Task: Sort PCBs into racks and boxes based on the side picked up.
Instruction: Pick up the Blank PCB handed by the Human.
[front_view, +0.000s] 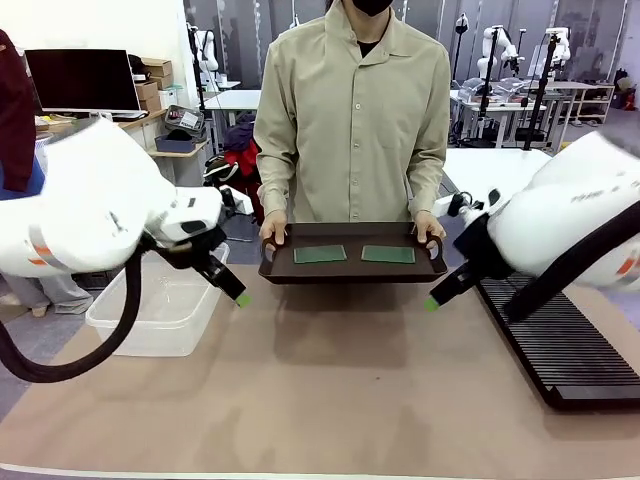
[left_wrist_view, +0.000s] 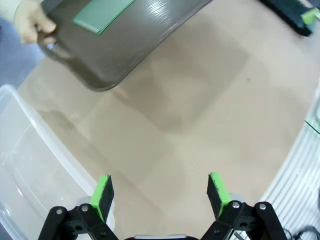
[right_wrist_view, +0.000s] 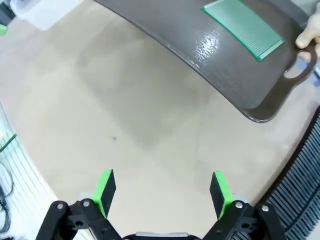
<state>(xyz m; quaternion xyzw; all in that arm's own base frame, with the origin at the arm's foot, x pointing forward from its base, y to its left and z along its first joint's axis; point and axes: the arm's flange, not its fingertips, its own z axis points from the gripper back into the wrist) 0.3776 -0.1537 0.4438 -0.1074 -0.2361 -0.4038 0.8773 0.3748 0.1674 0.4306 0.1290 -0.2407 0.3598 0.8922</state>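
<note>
Left gripper (front_view: 240, 298): jaws fully apart, nothing between the pads. It hangs over the table (front_view: 340, 390) just beside the box's right rim, tip angled down toward the middle.
Right gripper (front_view: 432, 302): same, wide open and empty. It sits just inboard of the rack's left edge, tip angled down toward the middle.

Left PCB (front_view: 320, 254) and right PCB (front_view: 388, 254) lie flat side by side on the tray (front_view: 350, 274), apart from each other with a gap between, neither touching the tray rim. A person at the far side holds the tray by both handles, one hand (front_view: 272, 232) on the left handle and the other hand (front_view: 431, 228) on the right. The tray looks lifted, with its shadow on the table below.

Box (front_view: 150, 335) sits at the left table edge, open top, nothing visible inside.
Rack (front_view: 565, 345) runs near-to-far along the right edge. Its far end is hidden behind the right arm.

Open room: bare table between the two tips and from the tray's near edge to the near table edge. Both tips sit just below and outside the tray's near corners, not touching it.
</note>
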